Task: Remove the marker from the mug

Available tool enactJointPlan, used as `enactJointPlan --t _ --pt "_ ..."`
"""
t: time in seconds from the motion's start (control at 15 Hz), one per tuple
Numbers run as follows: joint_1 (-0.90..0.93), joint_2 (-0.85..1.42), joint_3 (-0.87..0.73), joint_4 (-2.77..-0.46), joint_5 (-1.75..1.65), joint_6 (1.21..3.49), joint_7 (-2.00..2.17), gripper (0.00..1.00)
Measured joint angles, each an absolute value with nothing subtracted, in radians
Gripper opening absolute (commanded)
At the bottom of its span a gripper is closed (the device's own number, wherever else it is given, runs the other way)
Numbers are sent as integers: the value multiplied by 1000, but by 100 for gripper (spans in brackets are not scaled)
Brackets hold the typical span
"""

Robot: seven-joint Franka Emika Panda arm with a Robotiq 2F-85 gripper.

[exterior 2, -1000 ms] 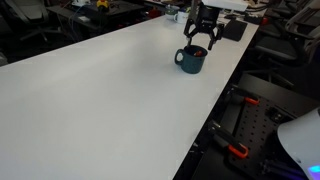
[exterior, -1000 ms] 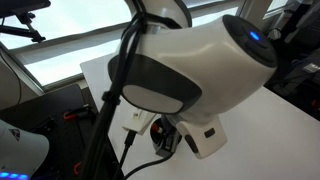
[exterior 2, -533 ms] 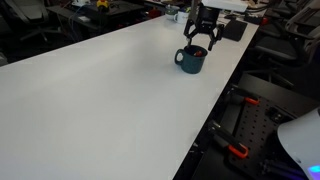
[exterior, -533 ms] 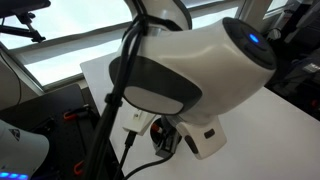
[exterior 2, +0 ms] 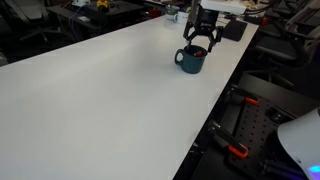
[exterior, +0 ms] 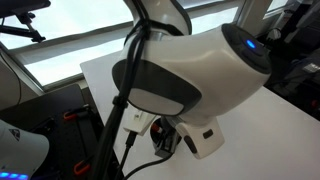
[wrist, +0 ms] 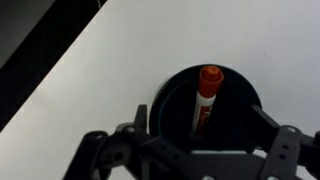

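Observation:
The dark mug (exterior 2: 190, 60) stands on the white table near its far right edge. In the wrist view the mug (wrist: 170, 100) shows from above, with the marker (wrist: 205, 95) standing inside it, its red-orange cap up. My gripper (exterior 2: 201, 44) hangs straight over the mug with its fingers apart. In the wrist view the fingers (wrist: 200, 135) stand on either side of the mug's rim, clear of the marker. In an exterior view the arm's white body (exterior: 190, 65) fills the picture and partly hides the mug and the marker.
The white table (exterior 2: 100, 100) runs from the mug toward the near left. Its right edge lies close to the mug, with a dark frame and red-handled clamps (exterior 2: 240, 152) below. Cluttered desks stand behind the table.
The arm's white body has shifted slightly in the close exterior view. The gripper and the mug look the same.

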State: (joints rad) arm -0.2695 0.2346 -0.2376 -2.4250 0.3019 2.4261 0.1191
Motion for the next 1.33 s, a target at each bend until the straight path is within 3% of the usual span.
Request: enactJointPlan --t 0.33,0.4,0.47,0.53,0.6,0.73,0.87,1.0,1.33 --pt "-270 235 -227 -2420 305 2415 119 100" --pt "-270 235 -226 -2419 305 2414 119 96" --pt "-270 235 -225 -2419 306 2412 119 83" --pt "-270 235 -224 -2418 306 2409 119 79" --pt "-270 235 -224 -2417 307 2407 119 81" --pt "-270 235 -224 -2415 310 2402 119 72" --pt "-270 235 -224 -2412 311 2397 119 91" --pt "-270 235 -224 -2408 313 2387 119 99" --pt "-271 235 -224 -2395 315 2356 119 100"
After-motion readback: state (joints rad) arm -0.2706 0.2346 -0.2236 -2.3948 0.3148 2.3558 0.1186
